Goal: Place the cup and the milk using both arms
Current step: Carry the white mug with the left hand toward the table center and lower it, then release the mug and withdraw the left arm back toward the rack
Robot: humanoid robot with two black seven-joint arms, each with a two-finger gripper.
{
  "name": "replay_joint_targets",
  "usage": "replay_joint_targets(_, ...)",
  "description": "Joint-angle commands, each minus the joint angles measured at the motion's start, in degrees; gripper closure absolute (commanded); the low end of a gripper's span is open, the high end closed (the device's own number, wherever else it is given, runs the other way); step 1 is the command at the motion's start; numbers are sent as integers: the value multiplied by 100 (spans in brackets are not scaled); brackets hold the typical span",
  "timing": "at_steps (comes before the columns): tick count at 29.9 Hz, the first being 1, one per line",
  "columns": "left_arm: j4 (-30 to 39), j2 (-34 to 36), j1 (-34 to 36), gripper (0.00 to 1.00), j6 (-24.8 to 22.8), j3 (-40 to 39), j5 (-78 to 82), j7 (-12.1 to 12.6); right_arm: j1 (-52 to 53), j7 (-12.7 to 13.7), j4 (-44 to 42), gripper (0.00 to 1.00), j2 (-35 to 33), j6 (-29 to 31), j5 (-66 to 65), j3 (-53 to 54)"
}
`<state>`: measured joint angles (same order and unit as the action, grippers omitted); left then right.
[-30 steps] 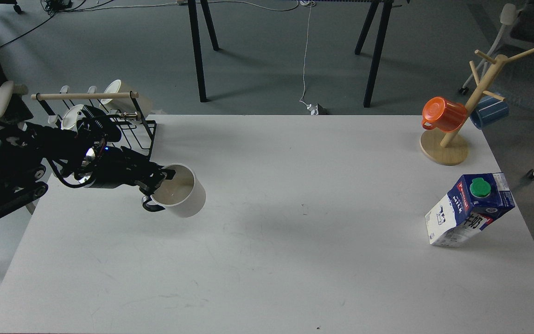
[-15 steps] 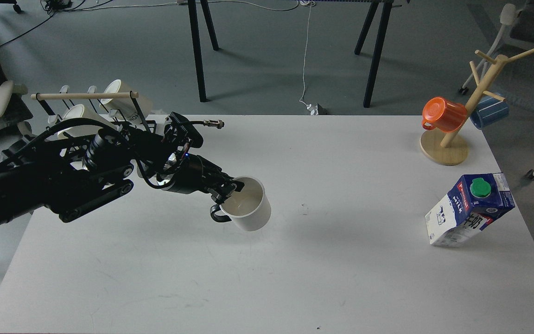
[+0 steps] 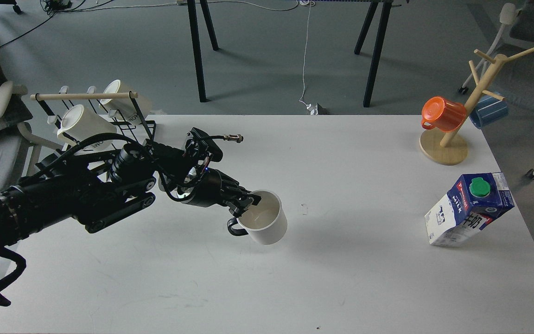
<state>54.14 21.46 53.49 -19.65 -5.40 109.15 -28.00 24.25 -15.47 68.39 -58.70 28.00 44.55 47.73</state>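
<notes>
My left gripper is shut on the far-left rim of the cup, a squat white mug with a black loop handle, upright near the middle of the white table, just above or on its top. The milk, a dark blue and white carton with a green cap, stands at the right side of the table, apart from any gripper. My right arm and gripper are out of view.
A black rack with a wooden bar holds cream mugs at the back left. A wooden mug tree with an orange cup and a blue cup stands at the back right. The table's right edge runs close to the carton.
My left arm has carried the cup rightward from beside the rack toward the table's middle, and slightly nearer. The carton has not moved.
</notes>
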Motion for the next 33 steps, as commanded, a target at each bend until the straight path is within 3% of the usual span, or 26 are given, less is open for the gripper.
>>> replay_joint_targets(1, -8, -10, -31, 90, 5, -14, -16, 0, -8, 0, -1, 2, 7, 0, 1, -9)
replay_joint_targets(11, -17, -45, -242, 85, -4, -14, -16, 0, -61, 0, -1, 2, -1, 0, -8, -9)
replay_joint_targets(16, -17, -45, -269, 72, -22, -66, -16, 0, -105, 0, -1, 2, -1, 0, 0, -9)
replay_joint_targets(20, -8, -45, -365, 68, -22, -216, -69, 0, -105, 0, -1, 2, 7, 0, 1, -9)
replay_joint_targets(24, 27, -2, -365, 53, -39, -242, -217, 0, -96, 0, 8, 2, 7, 0, 1, 8)
replay_joint_targets(26, 53, 16, -348, 30, -74, -391, -533, 0, -96, 0, 25, 2, 7, 0, 9, 17)
replay_joint_targets(29, 62, 69, -313, 26, -188, -584, -929, 0, -96, 61, 78, 2, -19, 0, 35, 26)
replay_joint_targets(33, 79, 279, -295, 23, -835, -1058, -1508, 0, -88, 88, 288, 2, -63, 0, 53, 52)
